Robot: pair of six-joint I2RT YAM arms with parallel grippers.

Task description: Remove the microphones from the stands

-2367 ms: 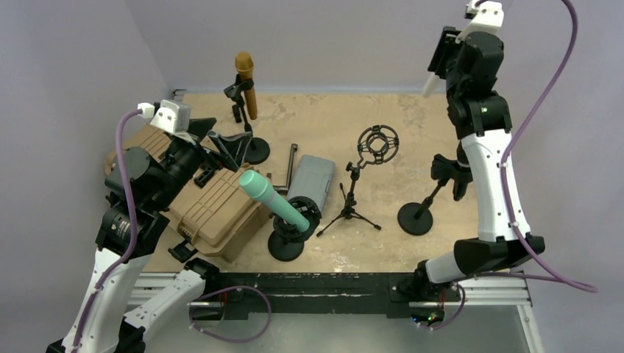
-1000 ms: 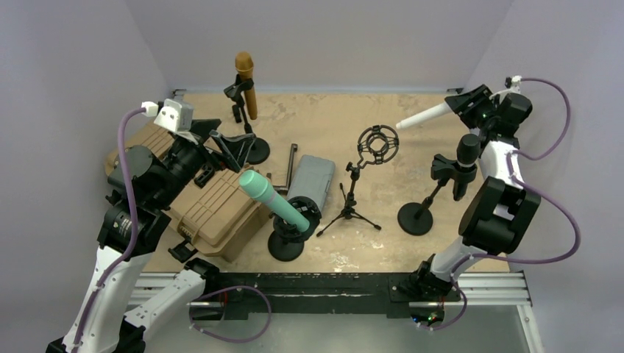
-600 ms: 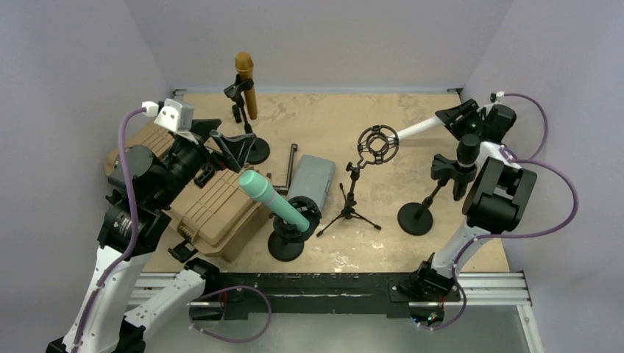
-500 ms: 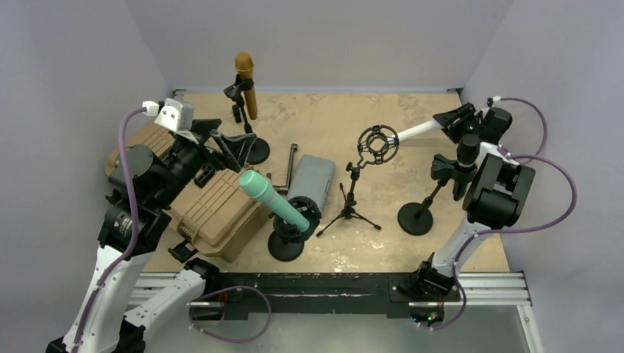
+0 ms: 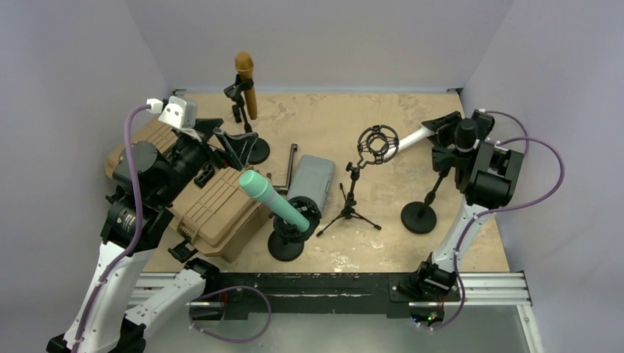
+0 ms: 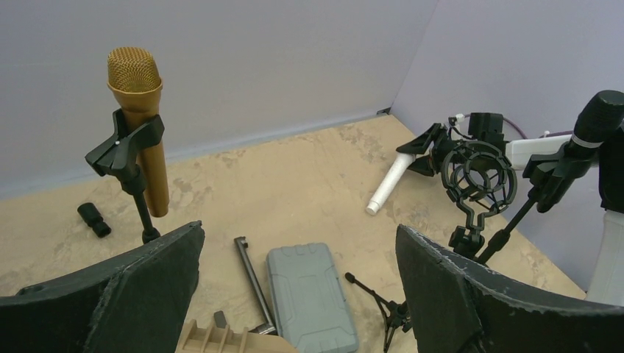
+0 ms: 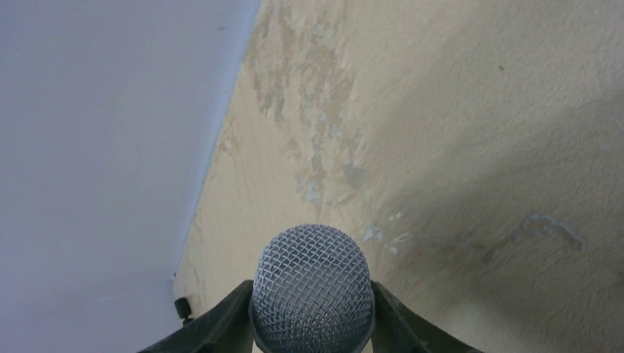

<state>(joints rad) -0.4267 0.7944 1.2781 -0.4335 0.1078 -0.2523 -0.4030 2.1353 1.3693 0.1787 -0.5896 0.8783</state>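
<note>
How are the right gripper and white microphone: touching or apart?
Touching: the right wrist view shows the right gripper clamping the white microphone at its head.

Grey case (image 5: 312, 177), tan case (image 5: 213, 209), small tripod (image 5: 349, 207)

Silvery metal-mesh microphone (image 7: 313, 287); matt, mottled tabletop (image 7: 456, 147)

Left gripper (image 6: 298, 229) spread wide; right gripper (image 5: 441, 126) clamped, arm folded.
</note>
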